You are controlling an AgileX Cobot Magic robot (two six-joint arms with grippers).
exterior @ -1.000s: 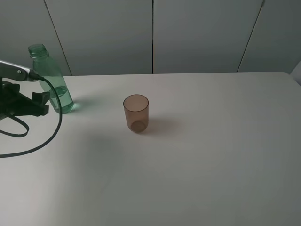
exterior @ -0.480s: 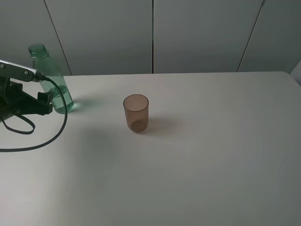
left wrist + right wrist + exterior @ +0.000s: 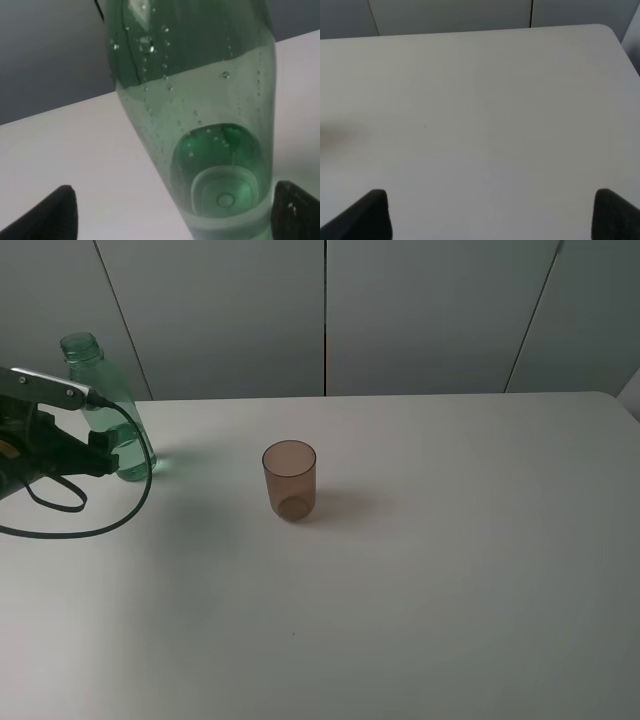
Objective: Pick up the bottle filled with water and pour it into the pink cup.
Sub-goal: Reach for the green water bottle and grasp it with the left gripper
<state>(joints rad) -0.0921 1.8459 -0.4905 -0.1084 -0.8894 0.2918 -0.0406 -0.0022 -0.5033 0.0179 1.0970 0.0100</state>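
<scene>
We see the bottle (image 3: 108, 405) standing upright at the far left of the exterior high view, near the back edge of the white tabletop (image 3: 450, 590) and in front of the grey wall panels (image 3: 420, 310). It is translucent green, its threaded neck is uncapped, and water fills only its lower part. In the left wrist view we make out droplets clinging to the inside of its wall above the waterline.

The left tool (image 3: 172, 214) comes in from the left edge of the exterior high view at the level of the bottle's lower body. Its fingers are spread wide with the bottle's base between them. One fingertip (image 3: 295, 210) sits just beside the base and the other (image 3: 52, 215) is well apart from it. We cannot tell whether the nearer tip touches the plastic. A black cable (image 3: 125, 505) loops from this arm down over the tabletop.

The pink cup (image 3: 289, 480) stands upright left of the frame's centre, well apart from the bottle and to its right.

The right tool (image 3: 492, 215) does not appear in the exterior high view. Its own wrist view shows the fingers spread, with nothing between them, above bare tabletop.
</scene>
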